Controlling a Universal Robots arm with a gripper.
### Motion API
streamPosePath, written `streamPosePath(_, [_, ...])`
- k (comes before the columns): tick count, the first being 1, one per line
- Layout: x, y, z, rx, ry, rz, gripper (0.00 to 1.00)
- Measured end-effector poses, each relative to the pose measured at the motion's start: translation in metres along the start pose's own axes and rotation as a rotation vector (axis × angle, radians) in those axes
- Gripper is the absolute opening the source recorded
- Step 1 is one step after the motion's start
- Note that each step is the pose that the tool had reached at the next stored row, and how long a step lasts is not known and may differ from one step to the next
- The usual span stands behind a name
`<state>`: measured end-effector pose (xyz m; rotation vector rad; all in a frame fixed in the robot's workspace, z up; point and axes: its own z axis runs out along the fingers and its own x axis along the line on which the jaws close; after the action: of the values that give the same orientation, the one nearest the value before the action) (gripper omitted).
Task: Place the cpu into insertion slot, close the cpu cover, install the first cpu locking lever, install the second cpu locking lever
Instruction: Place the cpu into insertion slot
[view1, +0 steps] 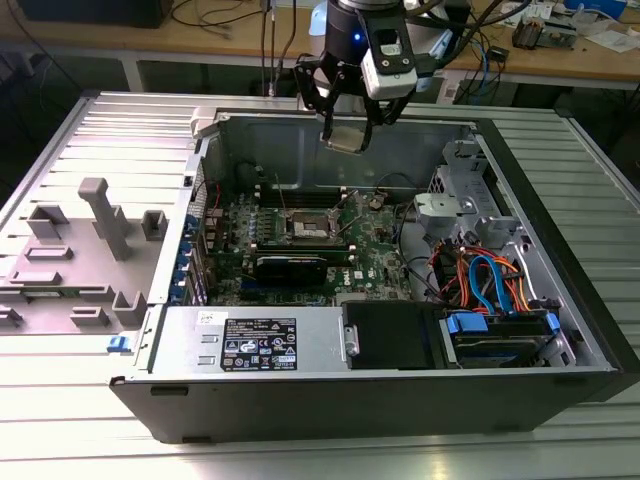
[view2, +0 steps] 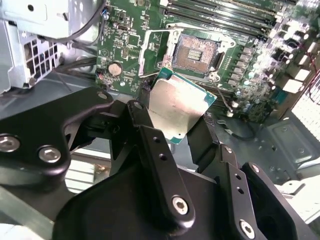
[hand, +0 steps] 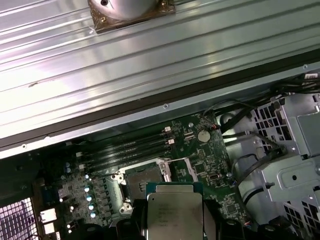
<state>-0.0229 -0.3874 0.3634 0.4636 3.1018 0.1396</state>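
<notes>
Now our claw (view1: 346, 132) grips the cpu (view2: 177, 107) by its edges; the open slot (view2: 196, 52) lies well below us.

Ribbed aluminium table (view1: 100, 130) lies below the gripper (view1: 345, 138), with glare on its grooves. Beyond the gripper stands a wooden bench (view1: 220, 45) strewn with cables (view1: 215, 12), dark underneath. Grey fixtures (view1: 95, 225), possibly plastic, sit well aside, toward the exterior view's left.

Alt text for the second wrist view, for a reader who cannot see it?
The end effector grips the cpu, a silvery square chip, by its edges above the green motherboard. Beyond it the insertion slot sits empty, with the cpu cover swung open beside it.
</notes>
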Motion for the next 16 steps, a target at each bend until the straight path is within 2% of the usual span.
streamPosePath(3, [0.0001,-0.0001,0.0003,0.001,0.0021,0.024,0.54])
streamPosePath(16, [0.0,-0.0001,0.0003,0.001,0.0022,0.027,0.54])
